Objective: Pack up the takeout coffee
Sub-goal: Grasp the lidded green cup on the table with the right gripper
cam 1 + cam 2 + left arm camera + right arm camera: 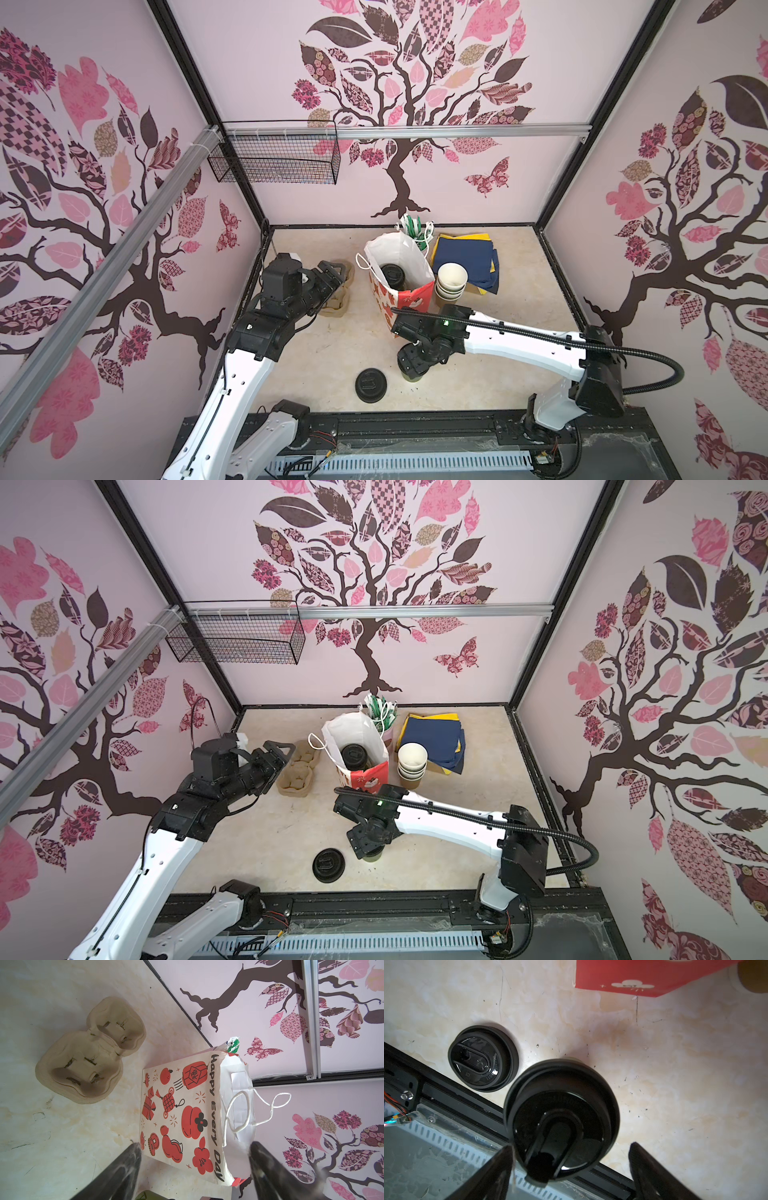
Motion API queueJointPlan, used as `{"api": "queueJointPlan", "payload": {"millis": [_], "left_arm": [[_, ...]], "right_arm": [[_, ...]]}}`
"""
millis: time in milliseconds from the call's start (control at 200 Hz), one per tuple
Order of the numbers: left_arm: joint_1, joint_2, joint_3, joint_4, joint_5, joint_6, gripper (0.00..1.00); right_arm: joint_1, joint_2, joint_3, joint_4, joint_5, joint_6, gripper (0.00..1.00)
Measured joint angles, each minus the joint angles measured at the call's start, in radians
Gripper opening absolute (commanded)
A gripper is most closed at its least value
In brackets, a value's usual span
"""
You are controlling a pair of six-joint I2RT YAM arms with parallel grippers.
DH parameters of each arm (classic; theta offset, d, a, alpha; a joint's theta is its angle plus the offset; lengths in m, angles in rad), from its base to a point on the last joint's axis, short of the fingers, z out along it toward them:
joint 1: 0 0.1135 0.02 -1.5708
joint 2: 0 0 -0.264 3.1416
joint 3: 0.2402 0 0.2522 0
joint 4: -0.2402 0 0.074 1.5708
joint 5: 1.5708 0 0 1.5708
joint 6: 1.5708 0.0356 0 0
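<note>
The right claw (571, 1145) hangs straight down over the loose takeout coffee (562, 1118), its jaws spread wide to either side of the black lid. One finger sits just at the rim and the other stands clear of it, so I judge it open and gripping nothing. That straddle reads as the set-up for a pinch across the lid or the cup's upper wall, ready for a lift. The arm hides most of this cup from above. In a top view only a sliver of its olive-brown wall (413, 376) shows beneath the wrist, upright on the desk (332, 353) near the front edge. Its lid looks glossy and seated flat, with a raised sip tab. Just beside the cup, not touching it, a spare lid (482, 1064) lies flat on the desk. Farther back stands the paper bag (409, 297), mouth open upward. Down inside it the bagged takeout coffee (392, 274) sits upright with its lid on, so half the packing looks done. The left claw (193, 1144) is likewise wide open and empty, tilted downward and aimed at the bag's printed side, probably to steady it. The pulp carrier (89, 1053) lies empty near the bag, and a stack of bare cups (451, 282) stands at the bag's other side.
</note>
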Motion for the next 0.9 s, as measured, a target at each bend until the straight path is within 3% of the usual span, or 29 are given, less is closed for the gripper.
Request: {"api": "queueJointPlan", "payload": {"millis": [900], "left_arm": [[0.0,-0.01,-0.001,-0.007,-0.006,-0.007,0.84]], "right_arm": [[0.004,0.072,0.052,-0.004,0.018,0.0,0.8]]}}
